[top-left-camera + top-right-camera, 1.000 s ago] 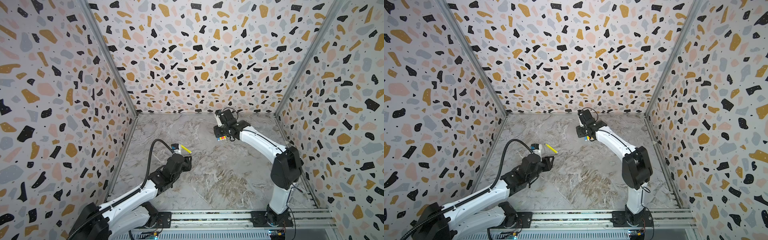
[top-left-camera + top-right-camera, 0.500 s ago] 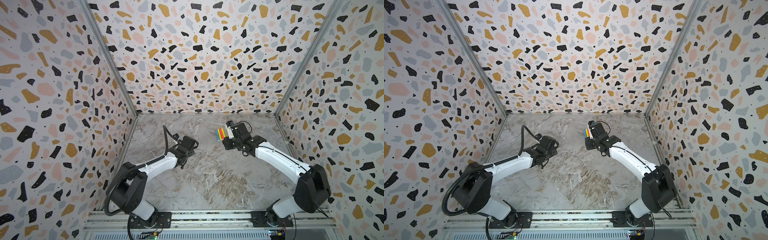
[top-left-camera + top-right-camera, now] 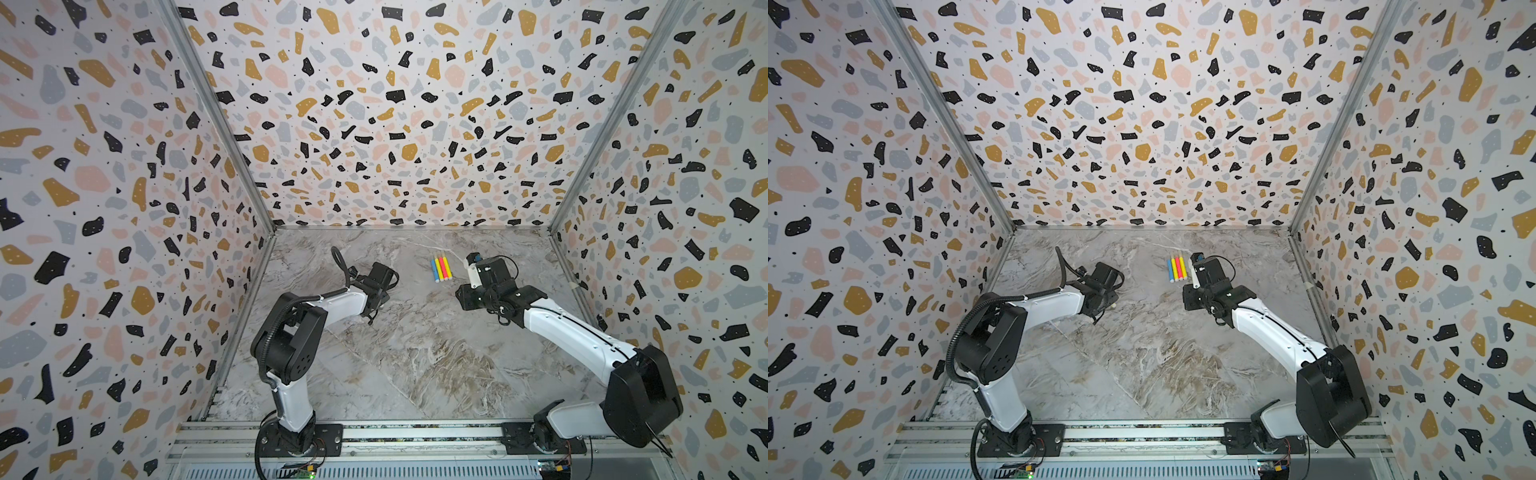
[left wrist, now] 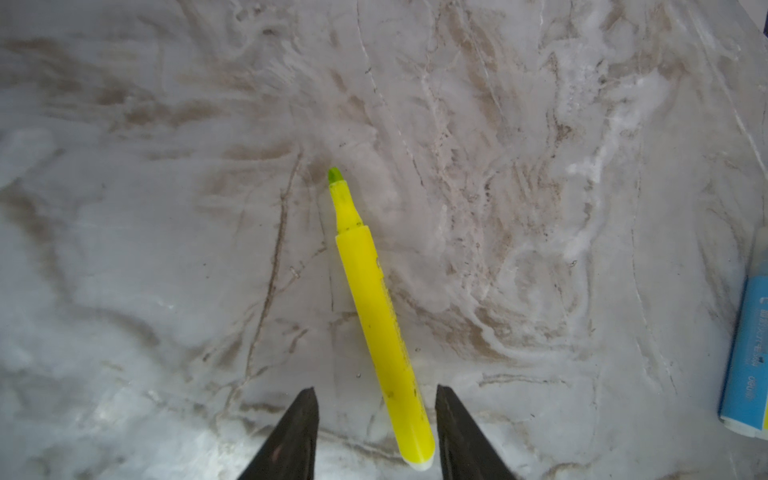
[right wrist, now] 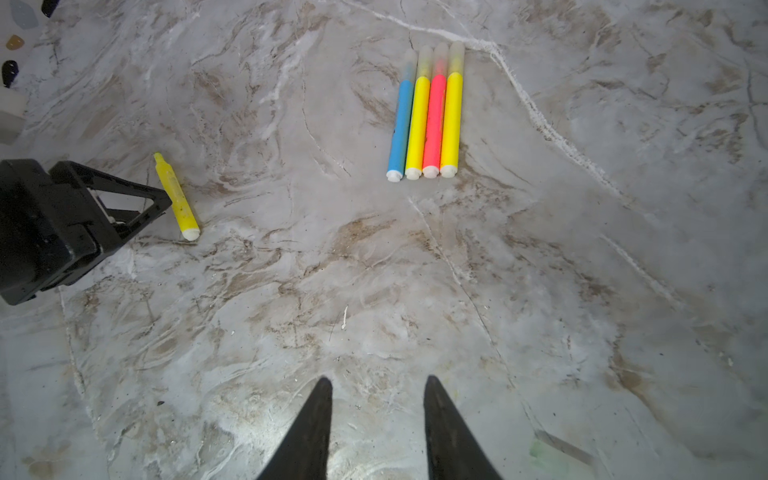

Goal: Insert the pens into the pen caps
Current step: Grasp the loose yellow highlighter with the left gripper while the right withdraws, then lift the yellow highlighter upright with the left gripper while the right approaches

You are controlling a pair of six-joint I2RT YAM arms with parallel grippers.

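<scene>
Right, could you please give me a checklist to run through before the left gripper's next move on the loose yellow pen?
1. Loose yellow pen inside the left gripper: ok, it lies on the table between the open jaws.
2. Pen centred: not ok, it sits nearer one finger.
3. Its tip bare: ok, uncapped and pointing away from the gripper.
4. Free cap for it: cannot tell, none is in view.
5. Right gripper free: ok, open and empty.
6. Row of capped pens out of the way: ok, apart from both grippers.
</scene>
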